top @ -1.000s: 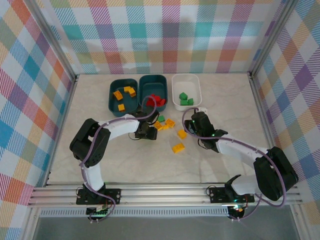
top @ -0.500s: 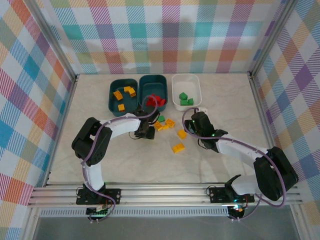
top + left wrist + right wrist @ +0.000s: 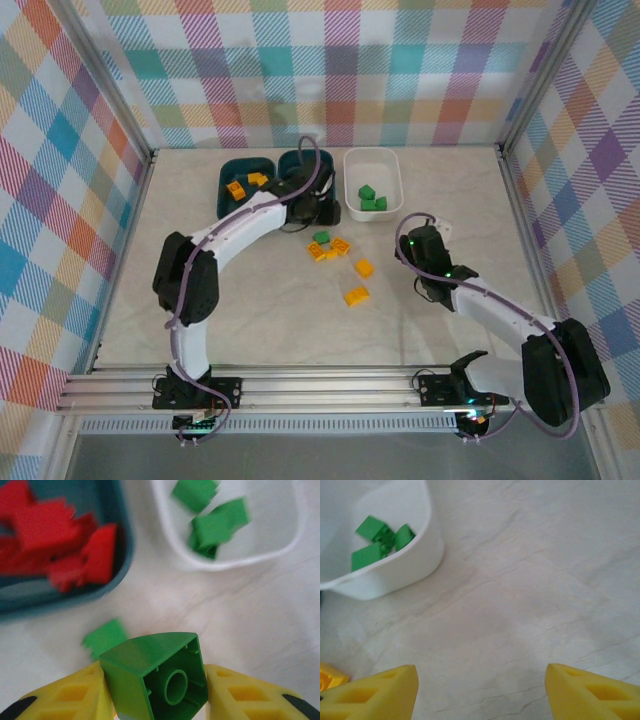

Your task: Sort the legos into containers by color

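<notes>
- The left gripper (image 3: 157,702) is closed partway on a green brick (image 3: 152,677). The brick is pinched between the two yellow fingers, with its hollow underside turned toward the wrist camera.
- In the top view this gripper hangs by the near right corner of the middle teal bin (image 3: 292,162). It seems to be just past the rim, but the arm hides the exact spot.
- In the left wrist view, the red bricks (image 3: 50,535) in that bin lie at 11 o'clock of the held brick.
- The white bin (image 3: 165,545), with green bricks (image 3: 215,522) inside, lies at 1 o'clock of the held brick.
- A loose green brick (image 3: 105,637) lies on the table (image 3: 260,630) at 10 o'clock of the held one.
- The left teal bin (image 3: 228,172) holds orange bricks (image 3: 240,185).
- Loose orange bricks (image 3: 332,248) sit just beside the loose green brick, with two more lying apart at 4 and 5 o'clock of it.
- The right gripper (image 3: 480,690) stands open and empty above bare table, with the white bin at 10 o'clock of it.
</notes>
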You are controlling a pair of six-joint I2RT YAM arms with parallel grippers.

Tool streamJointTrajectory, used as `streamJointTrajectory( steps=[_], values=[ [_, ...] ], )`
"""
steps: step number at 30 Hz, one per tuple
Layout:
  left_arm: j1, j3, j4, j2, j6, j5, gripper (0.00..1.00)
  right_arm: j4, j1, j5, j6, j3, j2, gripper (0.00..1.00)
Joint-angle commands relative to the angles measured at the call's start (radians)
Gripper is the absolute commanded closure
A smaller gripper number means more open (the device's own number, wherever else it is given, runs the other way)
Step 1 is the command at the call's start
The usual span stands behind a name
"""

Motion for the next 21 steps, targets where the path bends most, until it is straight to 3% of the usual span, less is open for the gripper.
streamJointTrajectory(
  steps=[1,10,13,15,18,21],
  values=[
    [-0.009,0.160,-0.030,0.142,0.007,0.101,0.60,-0.020,-0.009,0.006,0.064,-0.011,-0.020,0.31],
    [-0.006,0.798,-0.192,0.549,0.088,0.112,0.58,0.014,-0.025,-0.034,0.065,-0.027,-0.031,0.30],
    [0.008,0.894,-0.196,0.622,0.076,0.119,0.56,0.026,-0.026,-0.057,0.062,-0.029,-0.032,0.30],
    [0.014,0.895,-0.173,0.634,0.067,0.147,0.47,0.037,-0.025,-0.072,0.058,-0.030,-0.022,0.30],
    [0.013,0.896,-0.156,0.626,0.068,0.183,0.25,0.051,-0.025,-0.093,0.054,-0.026,-0.004,0.29],
    [0.008,0.896,-0.139,0.584,0.068,0.231,0.12,0.065,-0.026,-0.117,0.044,-0.021,0.016,0.29]
  ],
)
